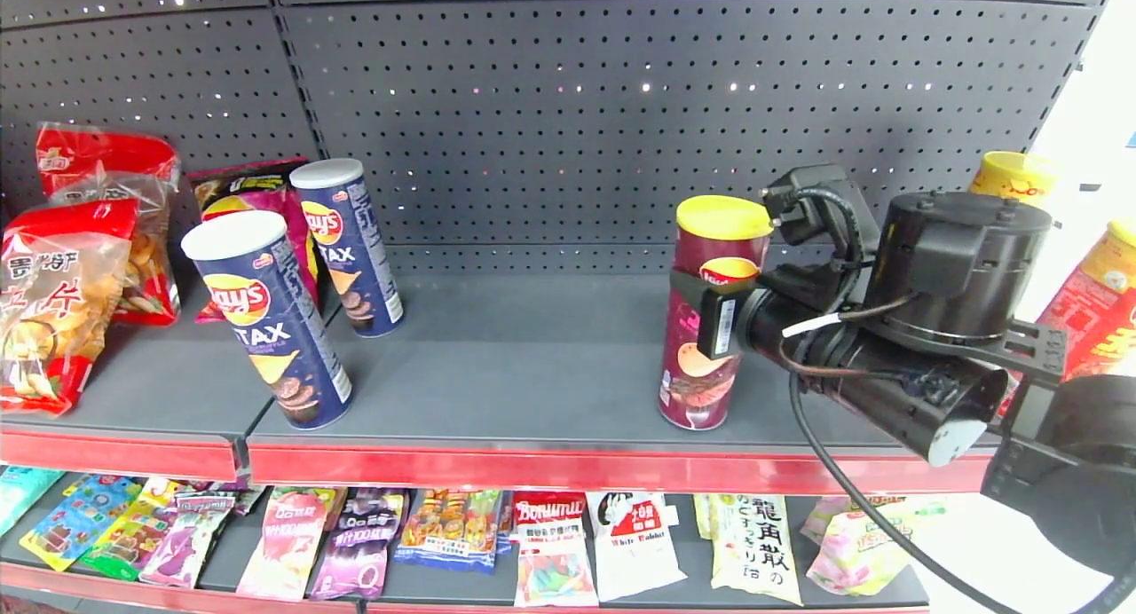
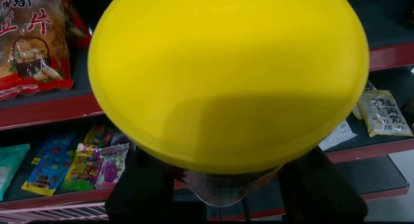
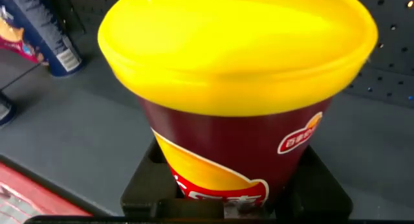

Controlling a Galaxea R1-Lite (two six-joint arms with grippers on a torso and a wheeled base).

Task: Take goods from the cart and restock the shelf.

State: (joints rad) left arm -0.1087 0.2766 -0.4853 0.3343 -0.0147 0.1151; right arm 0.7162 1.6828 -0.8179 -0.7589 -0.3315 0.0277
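Now the shelf (image 1: 532, 366) bears the maroon can (image 1: 701, 388) upright near its front edge, my right gripper (image 1: 721, 312) clamped round its middle. I judge it light, stiff, slick-sided and easily toppled, so a mid-body hold suits. My left gripper (image 2: 226, 193) clasps a second can (image 2: 226, 75).

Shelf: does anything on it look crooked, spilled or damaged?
Nothing is spilled or damaged. The front blue can and the back blue can seem to lean left, though the camera angle may cause that. The maroon can, held by the right hand, stands upright on the shelf.
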